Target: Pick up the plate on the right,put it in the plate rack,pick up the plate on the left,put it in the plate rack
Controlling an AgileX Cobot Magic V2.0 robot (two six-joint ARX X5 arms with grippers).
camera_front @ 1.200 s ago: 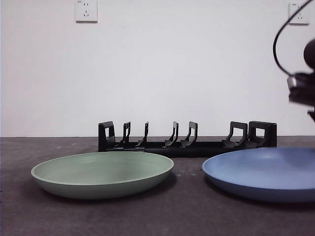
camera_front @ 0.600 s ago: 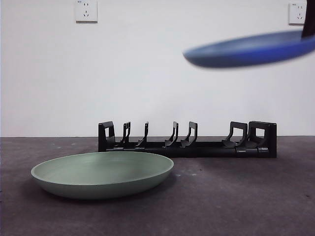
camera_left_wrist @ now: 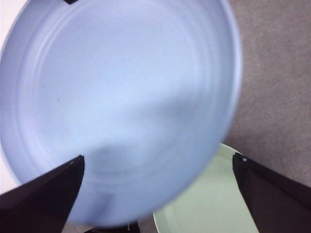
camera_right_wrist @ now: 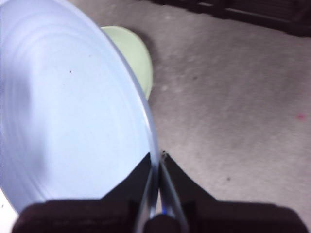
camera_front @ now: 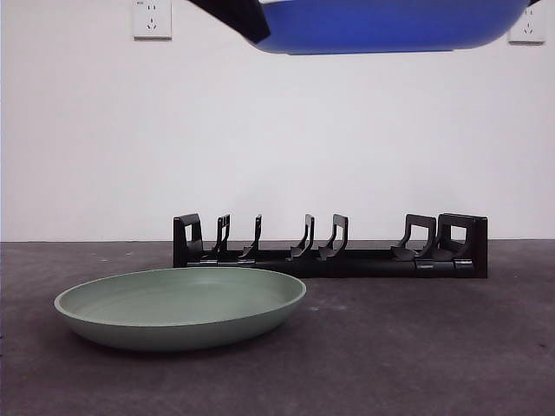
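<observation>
**Blue plate raised, clamped at rim**

Blue plate [camera_front: 381, 24] is airborne at 12 o'clock of the front view, well above the plate rack [camera_front: 329, 247]. Right gripper [camera_right_wrist: 159, 167] is clenched on the plate's rim, one jaw on each face. Left gripper [camera_left_wrist: 158, 167] has its jaws spread wide, grasping nothing, above the plate. Green plate [camera_front: 180, 306] rests on the table [camera_front: 416, 355], at 7 o'clock of the rack.
</observation>
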